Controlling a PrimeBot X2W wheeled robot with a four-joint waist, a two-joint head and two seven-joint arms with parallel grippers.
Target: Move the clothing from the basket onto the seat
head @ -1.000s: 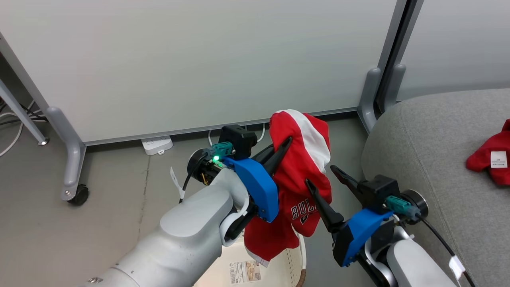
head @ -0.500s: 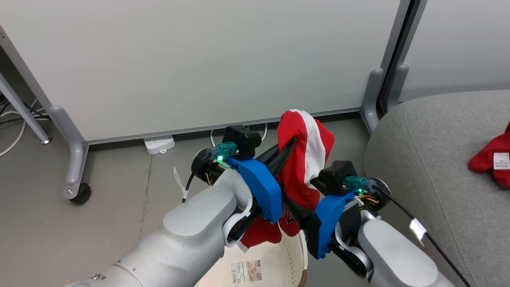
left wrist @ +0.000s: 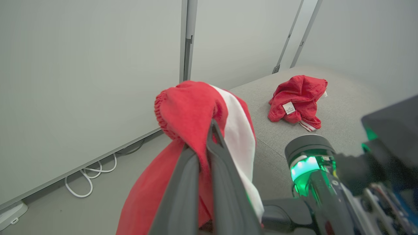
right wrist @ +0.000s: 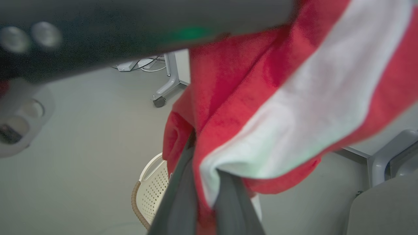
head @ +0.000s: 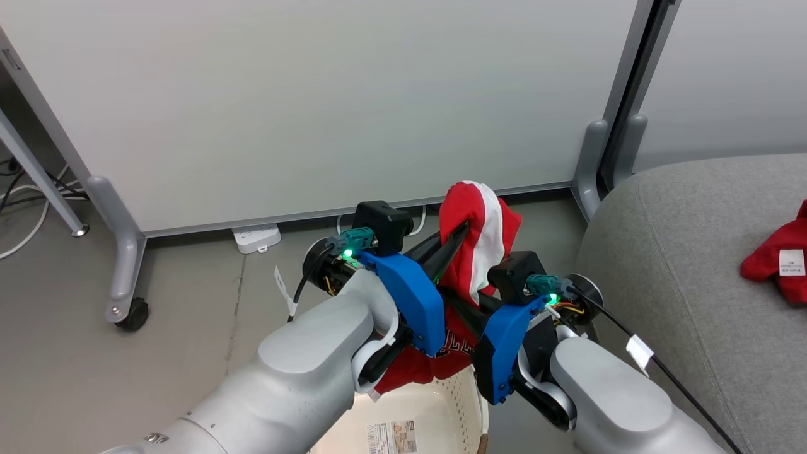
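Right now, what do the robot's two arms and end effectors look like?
The left forearm and right forearm are smooth, rounded, pale grey shells. Each wrist carries a bright blue bracket, a black camera box and a teal connector lit green. The left end effector and right end effector each have two long, dark, tapered fingers. A black cable with a white tag leaves each wrist.

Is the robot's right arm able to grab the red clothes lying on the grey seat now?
Probably not: the right gripper is shut on the striped garment, though the way to the seat looks free.
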